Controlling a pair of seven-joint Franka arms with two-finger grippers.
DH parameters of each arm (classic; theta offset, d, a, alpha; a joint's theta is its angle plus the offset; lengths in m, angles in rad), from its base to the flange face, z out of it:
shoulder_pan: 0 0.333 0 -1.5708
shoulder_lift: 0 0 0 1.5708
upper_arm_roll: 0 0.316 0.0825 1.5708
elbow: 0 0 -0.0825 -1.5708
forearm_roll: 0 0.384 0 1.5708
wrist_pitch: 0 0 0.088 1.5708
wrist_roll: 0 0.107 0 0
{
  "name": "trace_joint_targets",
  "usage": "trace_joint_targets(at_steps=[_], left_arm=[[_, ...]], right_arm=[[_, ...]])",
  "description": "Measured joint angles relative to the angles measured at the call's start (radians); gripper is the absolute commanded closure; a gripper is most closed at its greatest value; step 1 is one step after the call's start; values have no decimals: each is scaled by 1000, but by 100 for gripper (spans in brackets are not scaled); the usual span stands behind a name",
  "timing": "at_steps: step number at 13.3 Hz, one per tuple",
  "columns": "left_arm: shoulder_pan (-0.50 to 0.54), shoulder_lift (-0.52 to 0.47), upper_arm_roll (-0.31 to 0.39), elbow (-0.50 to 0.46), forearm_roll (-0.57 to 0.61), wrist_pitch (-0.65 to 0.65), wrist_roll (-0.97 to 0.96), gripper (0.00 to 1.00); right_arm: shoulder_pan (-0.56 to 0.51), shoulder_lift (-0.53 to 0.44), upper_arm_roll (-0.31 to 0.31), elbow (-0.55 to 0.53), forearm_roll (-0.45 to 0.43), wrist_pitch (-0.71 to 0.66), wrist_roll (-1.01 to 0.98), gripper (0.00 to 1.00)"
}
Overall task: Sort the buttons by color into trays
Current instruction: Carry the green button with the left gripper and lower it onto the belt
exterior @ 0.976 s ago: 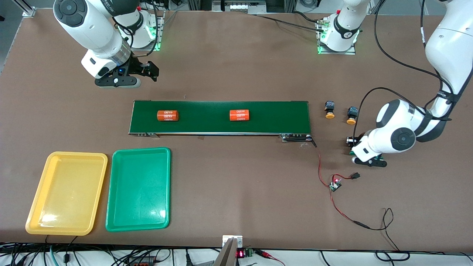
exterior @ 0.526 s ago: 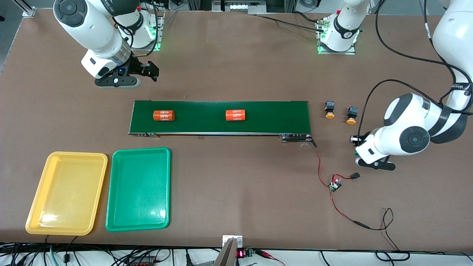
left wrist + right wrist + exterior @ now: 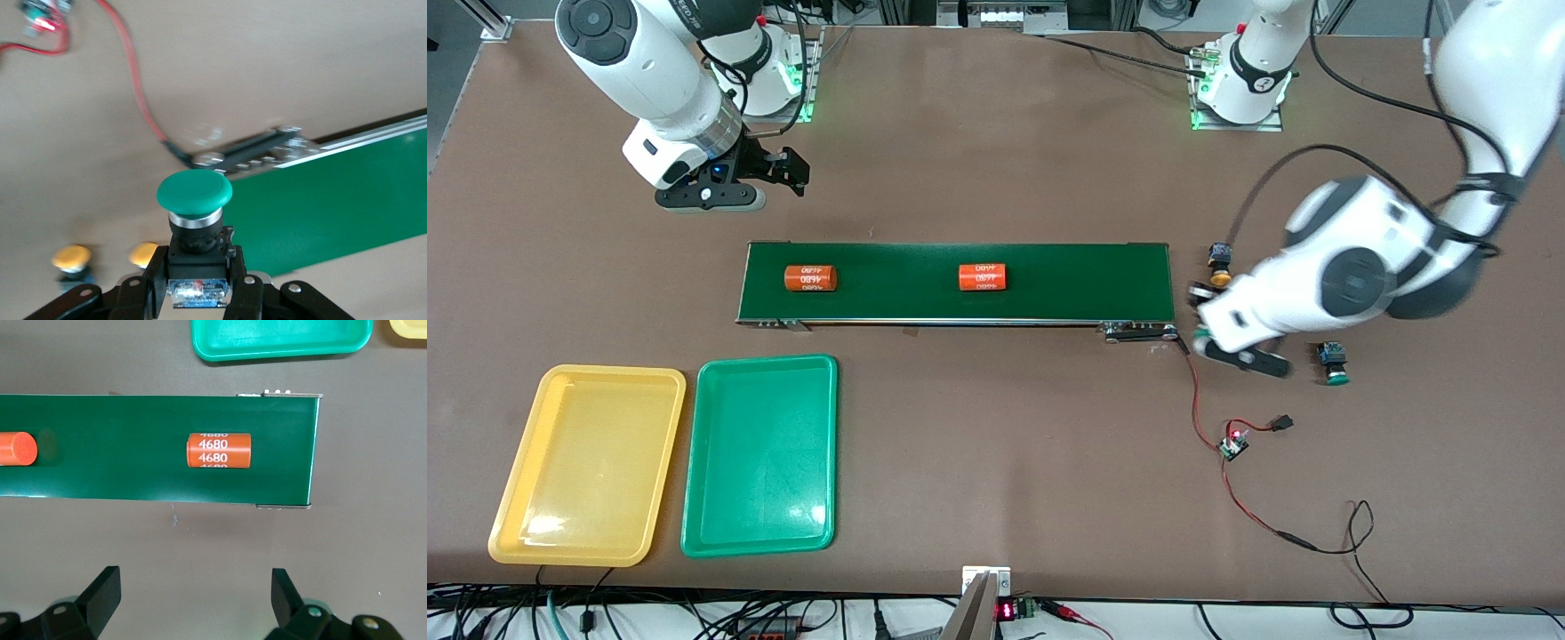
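The left gripper (image 3: 197, 293) was clenched on a green-capped push-button switch (image 3: 194, 220) with a smooth domed cap, metal collar and black-and-blue body, held over the matte brown surface (image 3: 996, 462) just off the long dark-green belt (image 3: 956, 282), at its 3 o'clock end; two glossy orange cylinders (image 3: 810, 277) on the belt read "4680" in white; a yellow-capped switch (image 3: 1219, 264) and a second green-capped switch (image 3: 1333, 363) stood near; the right gripper (image 3: 193, 600) waited with fingers spread at the belt's 11 o'clock; the glossy yellow plastic tray (image 3: 516, 498) and green plastic tray (image 3: 818, 444), rounded rectangles, lay at its 7 o'clock.

Green-capped button (image 3: 194, 220) sideways between jaws
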Motion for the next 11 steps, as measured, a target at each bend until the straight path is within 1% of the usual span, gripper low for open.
trace_joint_targets(at_steps=[2,3,6,7,8,9,10,11], left_arm=[[-108,4,3,-27,-2,23,-134,89],[-153,8,9,-46,-2,60,-200,89],[-225,23,56,-128,-2,195,-311,88],[-235,28,80,-167,-2,257,-332,86],[-243,31,107,-202,-2,318,-343,76],[-254,33,136,-224,-2,353,-350,20],[-264,36,152,-227,-2,372,-361,0],[-269,35,153,-224,-1,375,-383,0]], right_arm=[[0,0,0,0,0,0,0,0],[0,0,0,0,0,0,0,0],[0,0,0,0,0,0,0,0],[0,0,0,0,0,0,0,0],[0,0,0,0,0,0,0,0],[0,0,0,0,0,0,0,0],[0,0,0,0,0,0,0,0],[0,0,0,0,0,0,0,0]])
